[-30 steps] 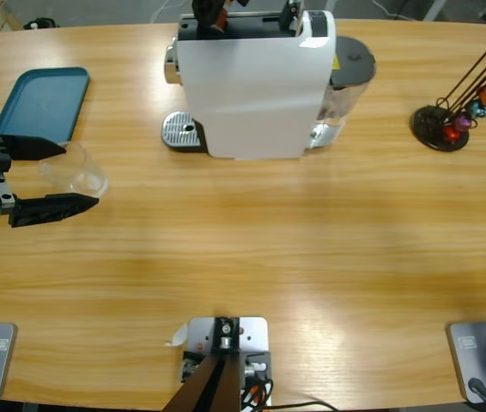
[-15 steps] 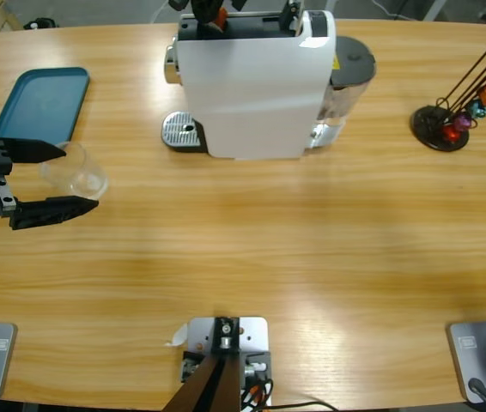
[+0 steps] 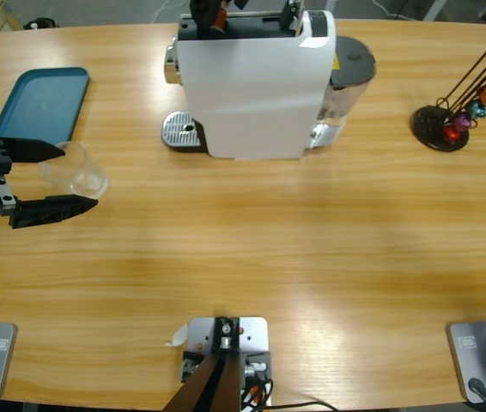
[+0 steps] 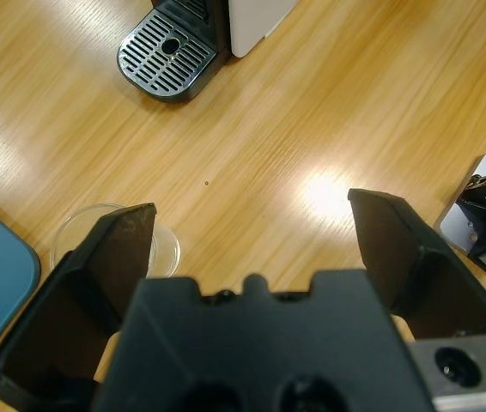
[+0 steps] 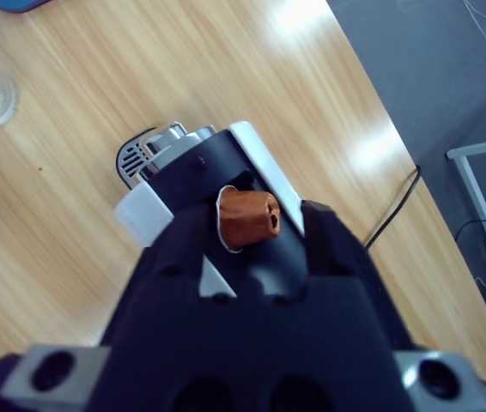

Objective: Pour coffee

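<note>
Two grippers matter here, and neither carries anything: your right gripper (image 5: pixel 247 225) has just opened its jaws, letting go of a small orange-brown capsule (image 5: pixel 247 218) at the top of the white coffee machine (image 3: pixel 256 81) at the far middle of the table. Your left gripper (image 3: pixel 58 178) stands with jaws spread wide at the left edge, one jaw beside the clear glass cup (image 3: pixel 77 170) and the other well off it, so nothing is gripped there. No coffee is visible anywhere yet: the cup looks empty and transparent, standing near the blue tray (image 3: pixel 41 103) rather than on the grated drip plate (image 3: pixel 183 130) under the machine's spout. Judge the cup as light, rigid, slick-walled and breakable; take it across the middle of its wall with a moderate squeeze, keeping it upright, since a thin smooth side could slip or tip. The capsule seems tiny, light and easily dented, so any hold on it should be gentle. Further out, at the far right, a black capsule stand (image 3: pixel 445 127) holds several coloured capsules.
</note>
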Action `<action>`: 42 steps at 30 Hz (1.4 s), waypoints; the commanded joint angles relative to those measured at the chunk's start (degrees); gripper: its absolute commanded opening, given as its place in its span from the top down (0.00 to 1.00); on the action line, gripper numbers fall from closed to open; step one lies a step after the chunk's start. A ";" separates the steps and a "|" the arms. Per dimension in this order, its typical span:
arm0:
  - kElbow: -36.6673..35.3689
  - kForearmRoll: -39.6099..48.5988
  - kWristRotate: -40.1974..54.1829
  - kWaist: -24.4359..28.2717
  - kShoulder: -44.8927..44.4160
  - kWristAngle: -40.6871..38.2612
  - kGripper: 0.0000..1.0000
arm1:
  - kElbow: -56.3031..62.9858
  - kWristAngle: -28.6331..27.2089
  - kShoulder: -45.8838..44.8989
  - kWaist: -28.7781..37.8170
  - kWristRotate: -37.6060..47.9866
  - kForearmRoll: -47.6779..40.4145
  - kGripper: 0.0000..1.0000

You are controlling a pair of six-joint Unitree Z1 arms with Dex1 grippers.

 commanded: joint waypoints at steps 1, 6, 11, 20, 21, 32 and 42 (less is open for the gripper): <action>2.31 -0.62 0.45 0.45 1.13 0.21 0.03 | 1.62 -1.12 2.95 2.44 1.44 2.17 0.47; 2.45 -0.62 0.45 0.45 1.07 0.23 0.03 | 1.48 -1.87 3.48 2.85 1.79 2.38 0.48; 2.45 -0.62 0.45 0.45 0.97 0.21 0.03 | 1.18 -3.65 3.99 2.86 1.88 2.37 0.48; 2.45 -0.62 0.45 0.45 1.06 0.19 0.03 | -0.16 -7.01 5.12 2.43 1.62 2.12 0.48; 2.45 -0.62 0.45 0.43 1.06 0.17 0.03 | -0.32 -7.06 5.15 2.43 1.62 2.05 0.48; 2.61 -0.62 0.45 0.43 0.71 0.17 0.03 | -2.07 -8.96 5.91 2.43 1.62 2.30 0.65; 2.63 -0.62 0.45 0.43 0.71 0.17 0.03 | -2.04 -8.10 5.82 2.37 1.58 2.38 0.78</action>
